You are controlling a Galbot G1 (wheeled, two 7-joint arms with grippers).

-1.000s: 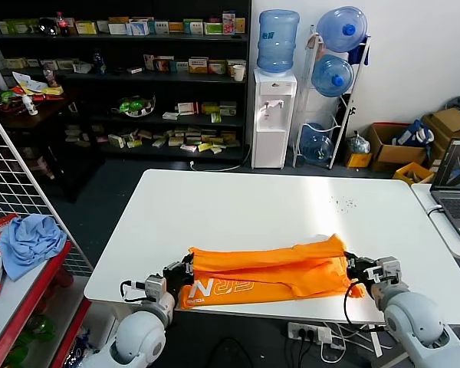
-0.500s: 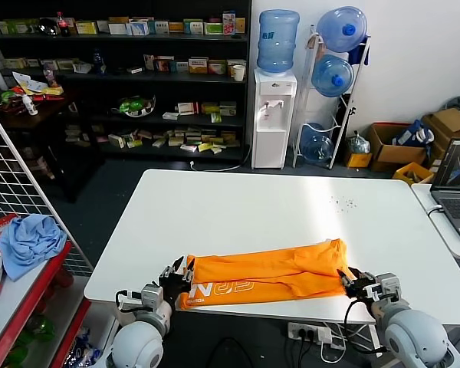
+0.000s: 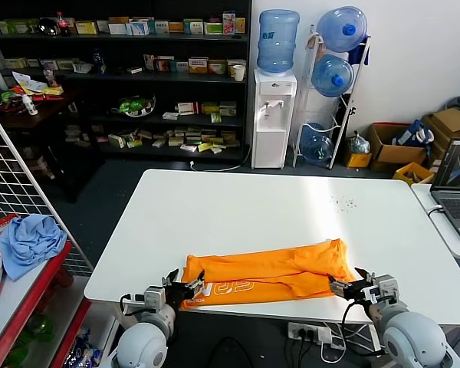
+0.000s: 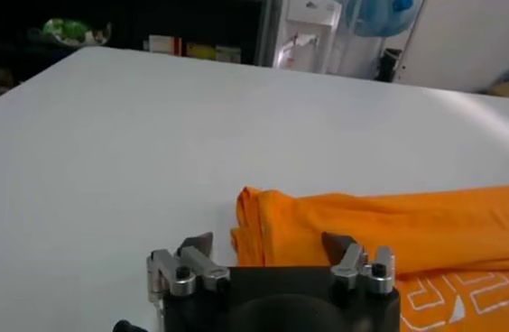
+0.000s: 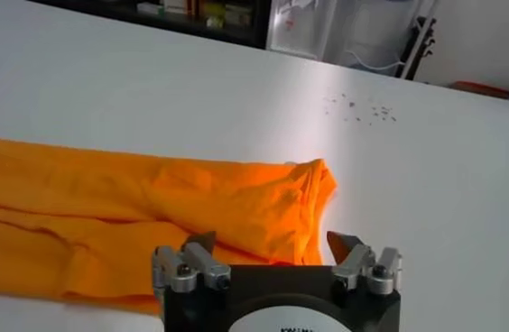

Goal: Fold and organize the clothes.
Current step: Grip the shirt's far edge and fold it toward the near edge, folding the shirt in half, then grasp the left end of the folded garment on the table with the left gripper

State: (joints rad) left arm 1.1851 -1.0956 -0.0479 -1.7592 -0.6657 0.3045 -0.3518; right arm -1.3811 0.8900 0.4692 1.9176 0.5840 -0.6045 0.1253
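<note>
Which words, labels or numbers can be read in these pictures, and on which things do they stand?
White block lettering on the orange T-shirt: partly folded under, seen at an angle, not readable as a word.
Print on the right tool housing: cut off by the picture edge, unreadable.
Boxes on the shelves: too small to read.
Label on the water bottle: too small to read.

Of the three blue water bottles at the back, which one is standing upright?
The water bottle on top of the white dispenser stands upright. The other two lie on their sides in the rack beside it.
</note>
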